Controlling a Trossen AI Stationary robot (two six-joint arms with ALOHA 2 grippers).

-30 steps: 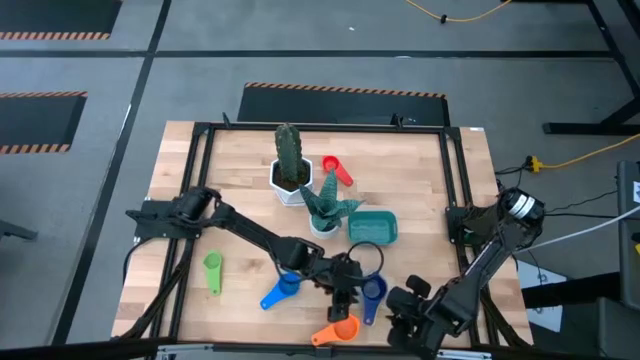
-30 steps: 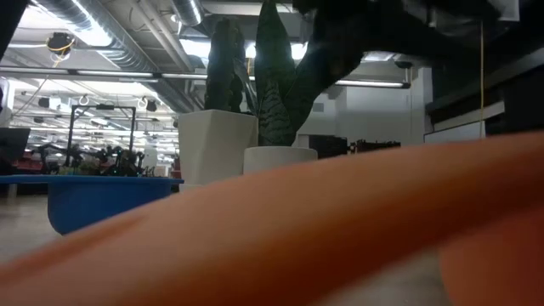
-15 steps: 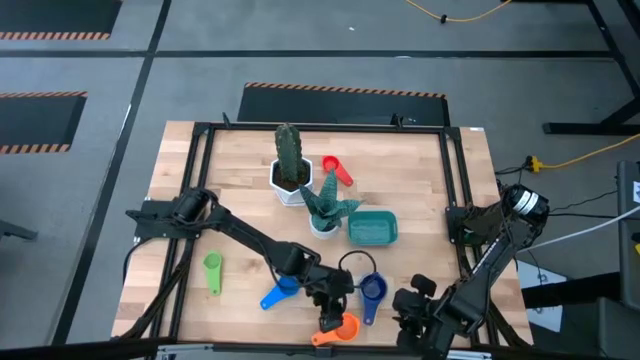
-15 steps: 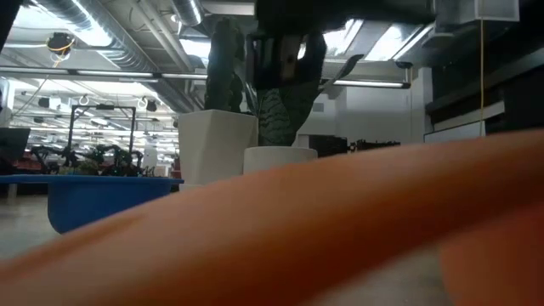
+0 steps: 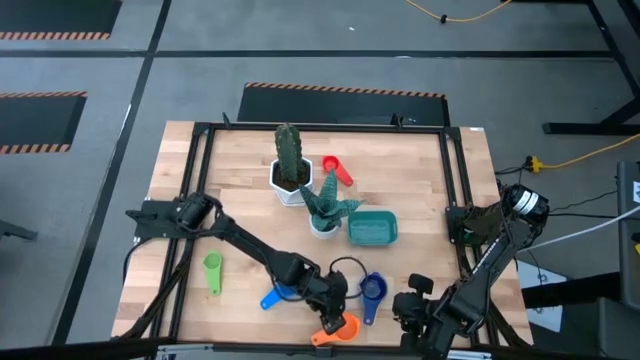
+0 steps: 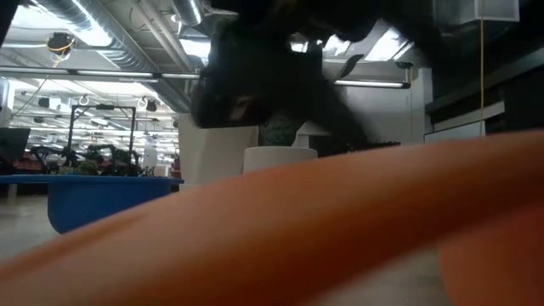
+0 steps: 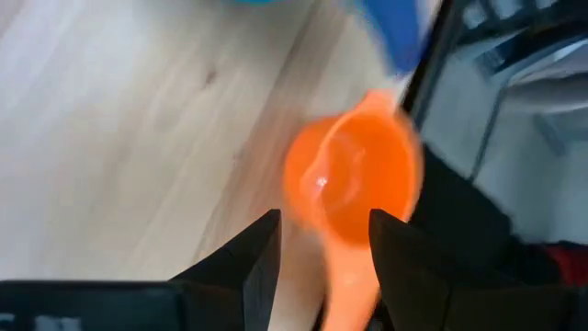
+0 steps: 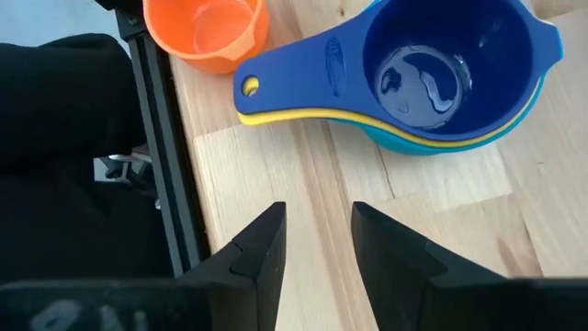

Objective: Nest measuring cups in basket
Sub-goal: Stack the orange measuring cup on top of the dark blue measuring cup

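An orange measuring cup [image 5: 338,328] [image 7: 354,179] lies on the table near its front edge and fills the foreground of the low view [image 6: 340,229]. My left gripper [image 5: 328,303] [image 7: 322,267] hangs open just above it. Its fingers stand on either side of the cup's handle [image 7: 349,290], pointing steeply down. A nested stack with a dark blue cup on top, then yellow and light blue [image 5: 372,290] [image 8: 441,74], lies to the right. My right gripper [image 5: 410,303] [image 8: 317,248] is open over bare wood beside it. The teal basket [image 5: 373,228] stands farther back.
A light blue cup [image 5: 278,296], a green cup [image 5: 212,270] and a red cup [image 5: 335,168] lie apart on the table. A white cactus pot [image 5: 290,178] and a second potted plant [image 5: 325,215] stand left of the basket. A black frame rail [image 8: 156,184] runs along the near edge.
My left gripper has gone from beside the blue stack toward the table's near edge and a little left, sinking over the orange cup and rolling about its own axis. The cups lie where they were.
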